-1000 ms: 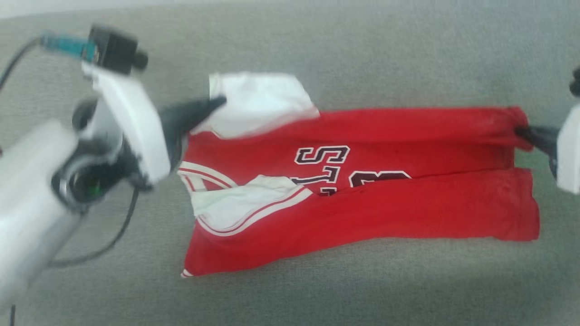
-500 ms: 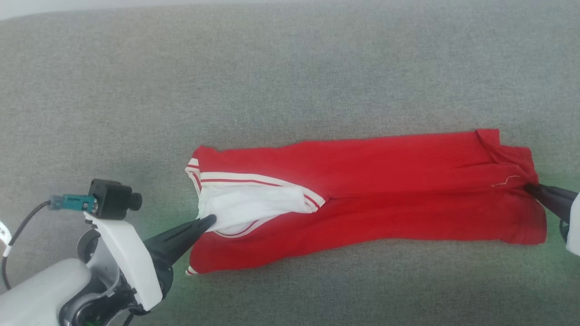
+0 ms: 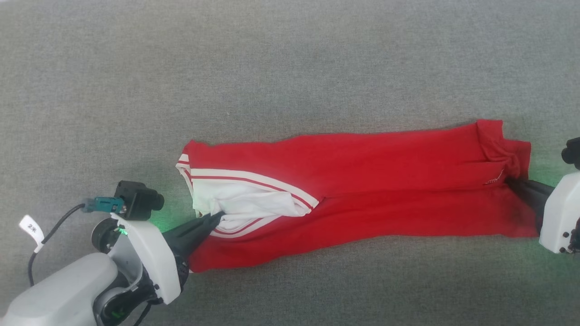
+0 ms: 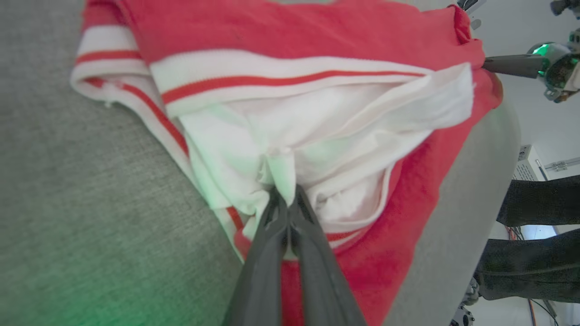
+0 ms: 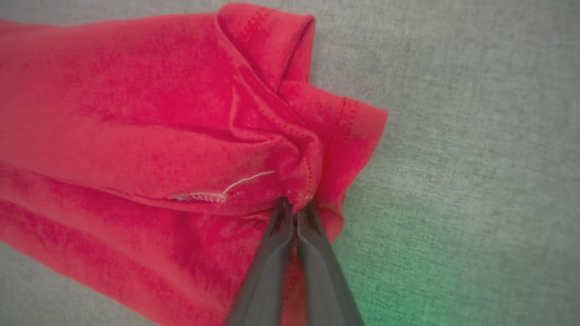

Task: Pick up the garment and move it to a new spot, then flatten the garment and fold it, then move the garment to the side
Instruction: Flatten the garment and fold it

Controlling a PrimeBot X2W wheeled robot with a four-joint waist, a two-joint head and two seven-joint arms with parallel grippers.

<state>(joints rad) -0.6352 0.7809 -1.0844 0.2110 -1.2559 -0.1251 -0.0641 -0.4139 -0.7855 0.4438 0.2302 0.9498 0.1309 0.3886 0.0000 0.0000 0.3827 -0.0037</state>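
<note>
Garment [image 3: 362, 190] laid as a long folded band across the grey surface [image 3: 290, 68], pinched at both ends.
My left gripper [image 3: 217, 216] is clamped on the white panel [image 4: 317, 131], my right gripper [image 3: 509, 181] on the bunched red hem [image 5: 299, 167]. Risk: both bites are thin, so an uneven pull could slip one free or reopen the fold. There is wide bare surface on the far side and a narrower strip on my side.

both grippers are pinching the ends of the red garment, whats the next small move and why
Probably open both and back off: the garment already lies folded lengthwise on the grey surface, with the left gripper shut on its white panel and the right gripper shut on the bunched red end.
</note>
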